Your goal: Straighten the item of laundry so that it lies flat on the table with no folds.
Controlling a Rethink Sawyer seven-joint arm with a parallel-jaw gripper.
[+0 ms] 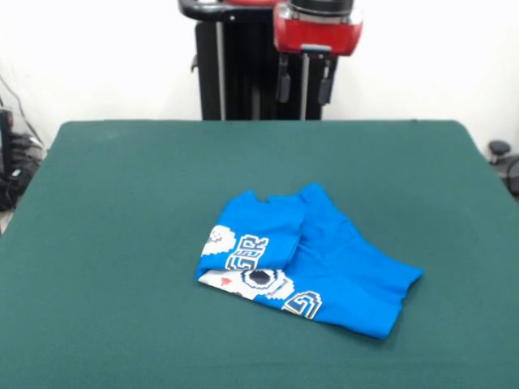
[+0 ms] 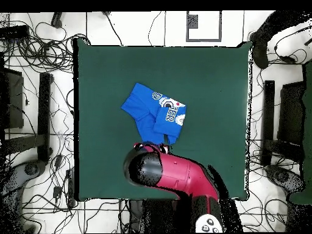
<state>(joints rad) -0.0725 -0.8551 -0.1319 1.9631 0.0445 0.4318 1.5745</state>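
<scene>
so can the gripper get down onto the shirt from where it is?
Probably yes. The gripper hangs raised over the table, its two fingers apart, holding nothing. The crumpled blue shirt lies alone on the green cloth, with nothing between them.

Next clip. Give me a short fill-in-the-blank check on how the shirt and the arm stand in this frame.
1. The T-shirt on the table is bright ____ in colour.
2. The T-shirt lies ____ rather than spread flat.
3. The gripper hangs ____ the table, clear of the T-shirt.
4. The table is covered in dark ____ cloth.

Missing words: blue; folded; above; green
</scene>
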